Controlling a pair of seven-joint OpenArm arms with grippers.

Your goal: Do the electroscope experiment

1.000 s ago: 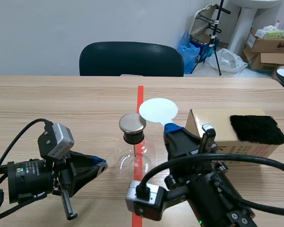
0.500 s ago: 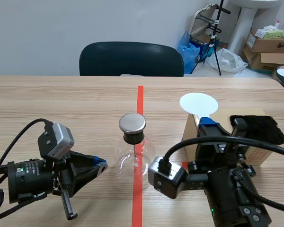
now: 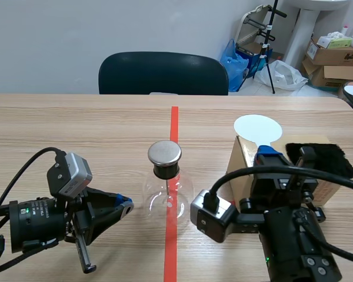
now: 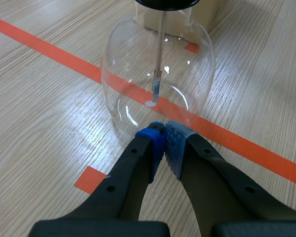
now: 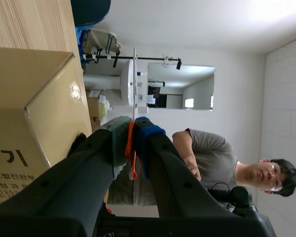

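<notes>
Note white disc [image 3: 257, 128] raised over cardboard box [image 3: 242, 170], near black cloth [image 3: 326, 157], well apart from glass flask [image 3: 167, 197] and its metal cap [image 3: 164, 153] at mid-counter. Clamped by its thin orange handle [image 5: 132, 153] in the right jaws. Pressed together on nothing, low beside the flask: left jaws (idle, by the look). Judged about midway, with bringing disc to cap left to do. Cannot tell whether disc is rubbed; the strip [image 4: 157, 86] inside hangs straight down.

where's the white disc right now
Scene view, right side: the white disc stands in the right end effector, above the cardboard box, right of the flask.
</notes>
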